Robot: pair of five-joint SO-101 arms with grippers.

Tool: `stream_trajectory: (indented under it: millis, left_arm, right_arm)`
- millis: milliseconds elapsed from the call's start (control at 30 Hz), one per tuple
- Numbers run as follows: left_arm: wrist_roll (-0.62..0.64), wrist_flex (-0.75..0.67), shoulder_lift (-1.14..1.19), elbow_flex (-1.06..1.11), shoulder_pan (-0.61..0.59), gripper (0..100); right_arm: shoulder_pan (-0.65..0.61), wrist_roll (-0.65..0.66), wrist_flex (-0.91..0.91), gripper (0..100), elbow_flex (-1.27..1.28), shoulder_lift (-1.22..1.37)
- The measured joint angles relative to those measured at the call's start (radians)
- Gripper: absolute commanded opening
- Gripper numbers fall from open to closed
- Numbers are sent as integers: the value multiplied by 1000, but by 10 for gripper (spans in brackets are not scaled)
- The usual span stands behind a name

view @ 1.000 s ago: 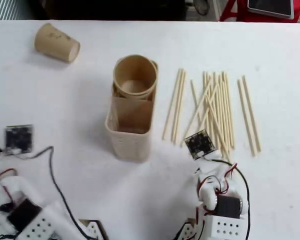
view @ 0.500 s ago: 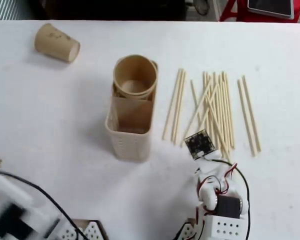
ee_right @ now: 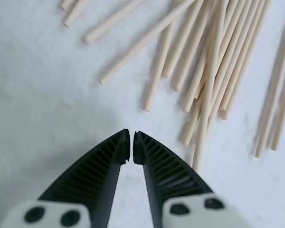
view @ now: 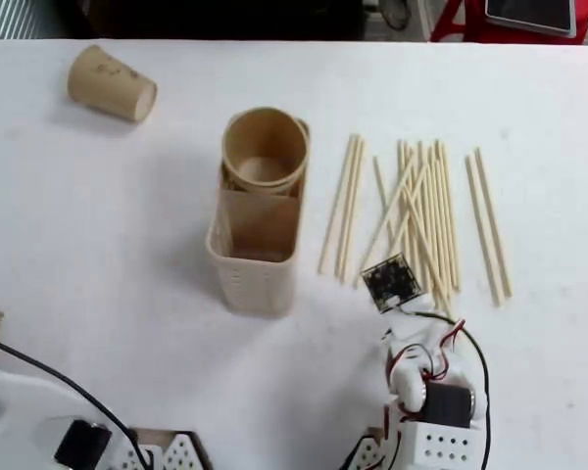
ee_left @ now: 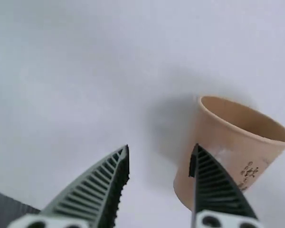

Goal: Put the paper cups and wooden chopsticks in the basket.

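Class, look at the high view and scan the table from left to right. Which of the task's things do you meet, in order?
tipped paper cup → basket with a cup inside → wooden chopsticks

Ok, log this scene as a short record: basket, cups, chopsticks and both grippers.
basket: upright, mid table, holding nested paper cups
loose paper cup: on its side, far left, apart from the basket
wooden chopsticks: scattered flat beside the basket, none in it
left gripper: open, facing the loose paper cup, apart from it
right gripper: shut, empty, just short of the chopsticks' near ends
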Motion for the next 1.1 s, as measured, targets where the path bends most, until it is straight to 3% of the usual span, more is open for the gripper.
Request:
stream_trajectory:
  millis: [333,567,733,1100]
  left_arm:
    - [-288,-5,-84,367,-5,162]
    - [-347,-32,-181,583,3,162]
    - [-347,-35,-198,663,68,162]
    - [-38,-158,-209,629,374,165]
  right_arm:
    - [0,0,0,28,0,0]
    - [0,0,0,28,0,0]
    - [0,0,0,28,0,0]
    - [0,0,0,28,0,0]
